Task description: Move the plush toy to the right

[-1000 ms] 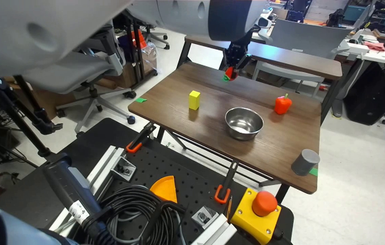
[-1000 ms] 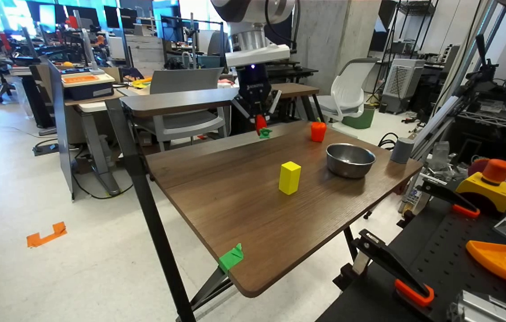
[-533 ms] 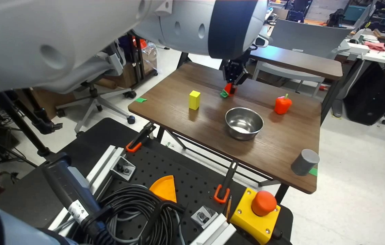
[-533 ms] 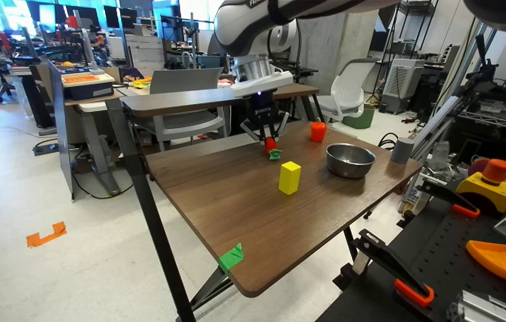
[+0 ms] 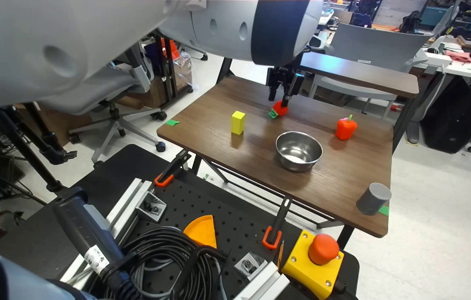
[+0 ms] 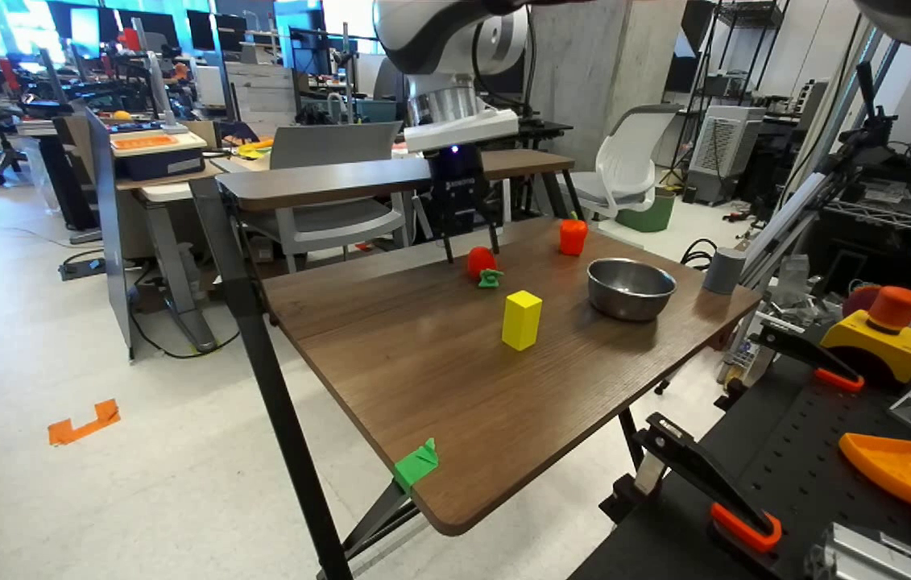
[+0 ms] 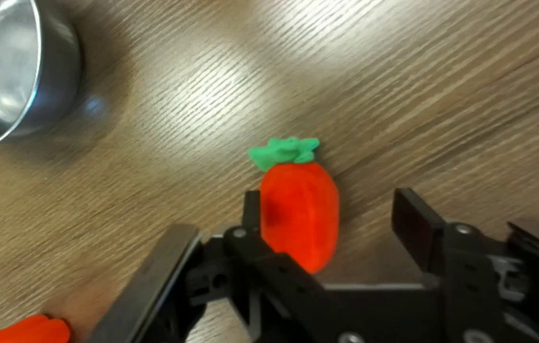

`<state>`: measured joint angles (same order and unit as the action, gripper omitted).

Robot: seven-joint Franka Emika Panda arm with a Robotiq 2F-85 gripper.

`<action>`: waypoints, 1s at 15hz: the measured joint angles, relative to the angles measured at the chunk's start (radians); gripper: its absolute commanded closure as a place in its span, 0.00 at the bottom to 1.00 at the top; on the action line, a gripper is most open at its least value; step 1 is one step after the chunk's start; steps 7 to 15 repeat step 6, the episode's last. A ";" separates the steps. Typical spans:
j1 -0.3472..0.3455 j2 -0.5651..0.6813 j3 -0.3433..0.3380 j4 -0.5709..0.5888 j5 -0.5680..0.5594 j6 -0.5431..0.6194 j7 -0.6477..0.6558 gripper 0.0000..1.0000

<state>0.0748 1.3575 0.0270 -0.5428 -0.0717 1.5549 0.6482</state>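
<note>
Wide-spread hand point(image 7: 328, 207) close to the red plush toy point(image 7: 300, 214)

The red plush toy lies on the brown wooden tabletop point(image 6: 423, 362), its green leafy end pointing away from the hand in the wrist view. The hand is wide, its two dark fingers far apart. In the wrist view the toy shows between them, right beside one finger and with a gap to the other; whether the nearer finger touches it cannot be told. The white robot arm point(image 6: 427, 44) stands above the hand.

The yellow block point(image 6: 521, 321) stands upright near the toy. The steel bowl point(image 6: 624, 304) sits upright, to the right of the block in both exterior views. An orange-red bell pepper point(image 5: 346, 128) with a green stem stands well apart from the toy, to its right in both exterior views. A grey cylinder point(image 5: 373, 199) stands by a corner of the tabletop, just beside a piece of green tape point(image 5: 384, 210).

Next to the tabletop lies a black pegboard point(image 5: 239, 227). It bears a yellow box point(image 5: 312, 271) with a red push button point(image 5: 323, 248), and a shallow orange tray point(image 5: 202, 231).
</note>
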 measured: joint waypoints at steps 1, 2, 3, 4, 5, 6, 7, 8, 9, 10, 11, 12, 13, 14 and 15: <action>0.004 -0.014 0.007 0.000 0.000 -0.006 -0.008 0.00; 0.009 -0.029 0.014 0.000 0.000 -0.015 -0.020 0.00; 0.014 -0.046 0.022 0.000 0.000 -0.028 -0.035 0.01; 0.017 -0.062 0.034 -0.001 0.003 -0.041 -0.046 0.00; 0.019 -0.077 0.043 -0.002 0.007 -0.049 -0.052 0.00; 0.021 -0.086 0.047 -0.004 0.010 -0.054 -0.054 0.00; 0.021 -0.086 0.047 -0.004 0.010 -0.054 -0.054 0.00; 0.021 -0.086 0.047 -0.004 0.010 -0.054 -0.054 0.00; 0.021 -0.086 0.047 -0.004 0.010 -0.054 -0.054 0.00; 0.021 -0.086 0.047 -0.004 0.010 -0.054 -0.054 0.00; 0.021 -0.086 0.047 -0.004 0.010 -0.054 -0.054 0.00; 0.021 -0.086 0.047 -0.004 0.010 -0.054 -0.054 0.00; 0.021 -0.086 0.047 -0.004 0.010 -0.054 -0.054 0.00; 0.021 -0.086 0.047 -0.004 0.010 -0.054 -0.054 0.00; 0.021 -0.086 0.047 -0.004 0.010 -0.054 -0.054 0.00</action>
